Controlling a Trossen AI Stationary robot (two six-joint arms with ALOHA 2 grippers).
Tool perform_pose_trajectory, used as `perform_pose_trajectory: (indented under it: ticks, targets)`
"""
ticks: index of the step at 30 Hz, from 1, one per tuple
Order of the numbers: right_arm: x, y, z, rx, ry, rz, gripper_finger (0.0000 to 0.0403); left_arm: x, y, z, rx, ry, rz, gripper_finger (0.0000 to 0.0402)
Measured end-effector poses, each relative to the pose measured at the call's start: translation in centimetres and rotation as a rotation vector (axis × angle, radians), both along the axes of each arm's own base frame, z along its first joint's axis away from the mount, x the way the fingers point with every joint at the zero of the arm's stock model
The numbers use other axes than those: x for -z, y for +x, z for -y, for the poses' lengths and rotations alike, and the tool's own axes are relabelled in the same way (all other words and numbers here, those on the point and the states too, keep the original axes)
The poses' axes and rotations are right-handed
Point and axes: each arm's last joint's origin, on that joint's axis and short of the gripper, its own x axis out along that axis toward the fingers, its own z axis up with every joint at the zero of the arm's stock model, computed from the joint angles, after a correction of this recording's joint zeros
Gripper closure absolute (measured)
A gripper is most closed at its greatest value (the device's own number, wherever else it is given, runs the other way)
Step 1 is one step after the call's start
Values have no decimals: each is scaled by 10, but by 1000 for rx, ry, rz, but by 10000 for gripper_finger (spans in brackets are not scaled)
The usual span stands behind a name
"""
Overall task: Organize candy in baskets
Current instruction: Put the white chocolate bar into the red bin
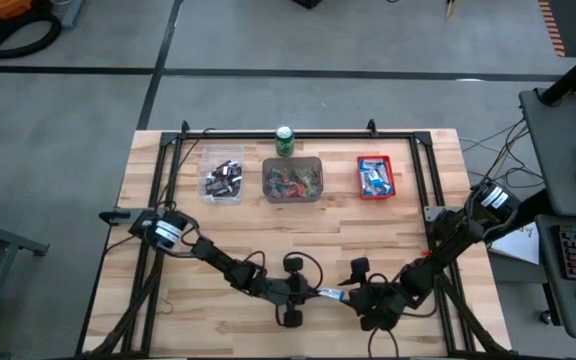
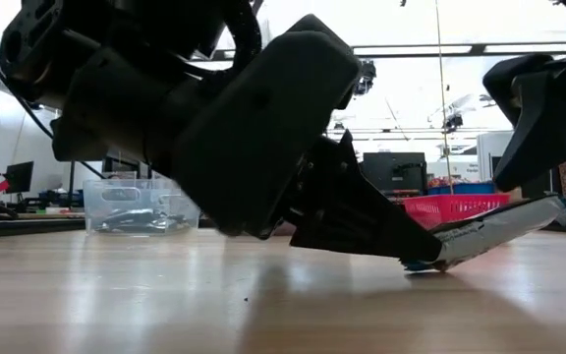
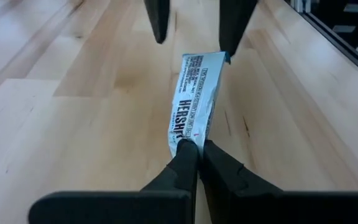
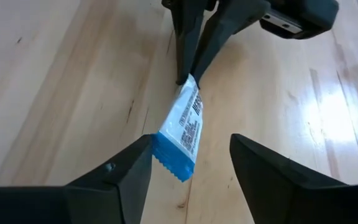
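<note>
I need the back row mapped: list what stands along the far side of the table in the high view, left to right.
Clear bin with dark candy → grey bin with mixed small pieces → red basket with blue-and-white bars. The green can stands just behind the grey bin.

front-centre: both arms [image 1: 268,285] crowd it | mid-table [image 1: 298,225]: open boards | back: baskets [image 1: 292,179], can [image 1: 284,140]

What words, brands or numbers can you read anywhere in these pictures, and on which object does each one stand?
"HERSH": large dark letters on the blue-and-white candy bar pinched by the left tool; the rest is hidden.
Small print on that wrapper: too small to read.
Green can and candy in the red basket: too small to read.
</note>
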Motion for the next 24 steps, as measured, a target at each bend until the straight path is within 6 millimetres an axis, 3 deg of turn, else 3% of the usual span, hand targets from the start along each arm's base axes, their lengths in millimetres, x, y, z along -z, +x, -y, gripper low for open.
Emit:
perform_pose_trajectory:
  ticks: [13,20,24]
  targets:
    - [1,8,10,-11,-40,-15,230,-3,4,-6,-43,-71,23,401]
    - [2,13,16,-46,-26,-53,283,-5,5,-5,-41,-81,46,401]
    - [2,13,15,-58,-28,-54,337,-5,5,-5,-39,-83,48,401]
